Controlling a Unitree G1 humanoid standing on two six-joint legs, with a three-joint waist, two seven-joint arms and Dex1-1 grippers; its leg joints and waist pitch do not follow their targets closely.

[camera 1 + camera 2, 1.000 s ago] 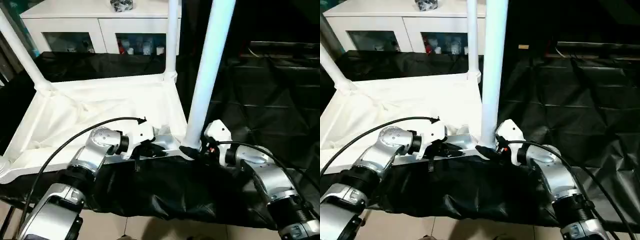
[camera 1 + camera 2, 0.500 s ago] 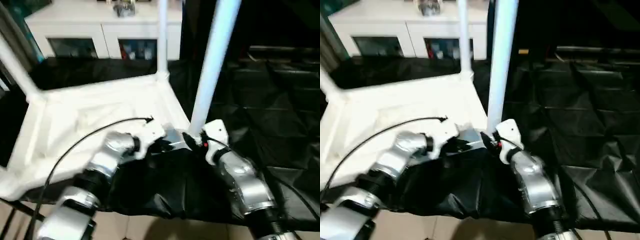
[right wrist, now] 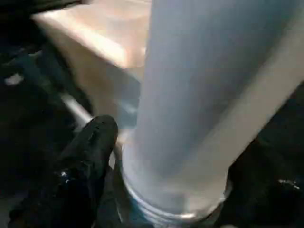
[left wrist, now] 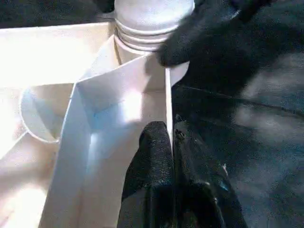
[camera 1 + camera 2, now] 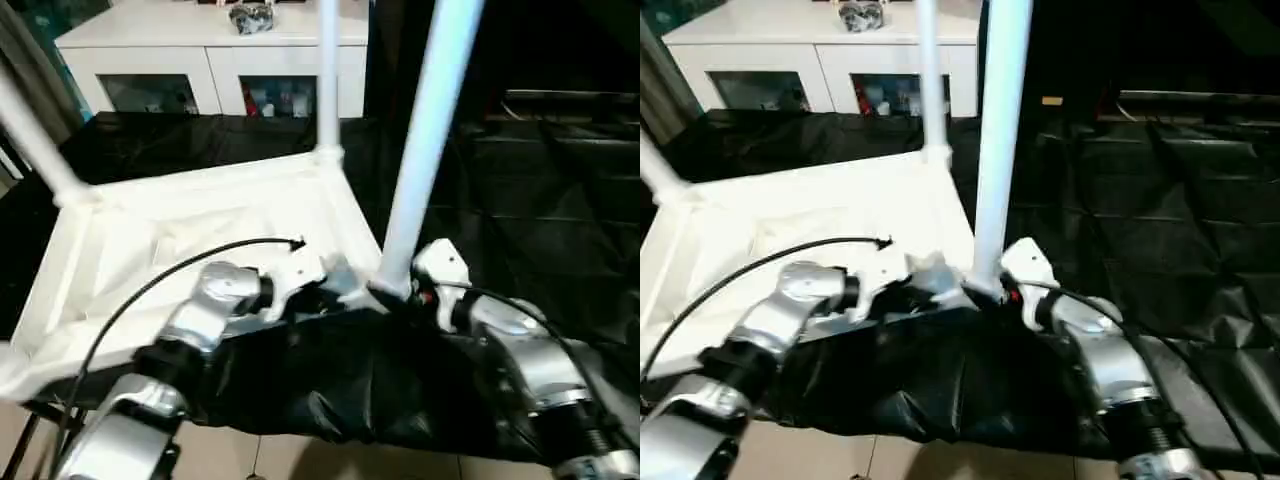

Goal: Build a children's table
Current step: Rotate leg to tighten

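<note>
The children's table lies upside down: its white top rests on the black cloth with its ribbed side up. Three white legs stand up from its corners: a near right one, a far right one and a left one. My left gripper is shut on the top's thin near rim, just beside the near right corner socket. My right gripper sits at the base of the near right leg, where the leg enters the socket.
A white cabinet with glass doors stands behind. The black-draped table stretches off to the right, and its near edge drops to the pale floor. A black cable arcs over my left forearm.
The whole picture has shifted, so the camera has moved. Both grippers stay at the same near right corner, the left one on the rim and the right one at the leg's base.
</note>
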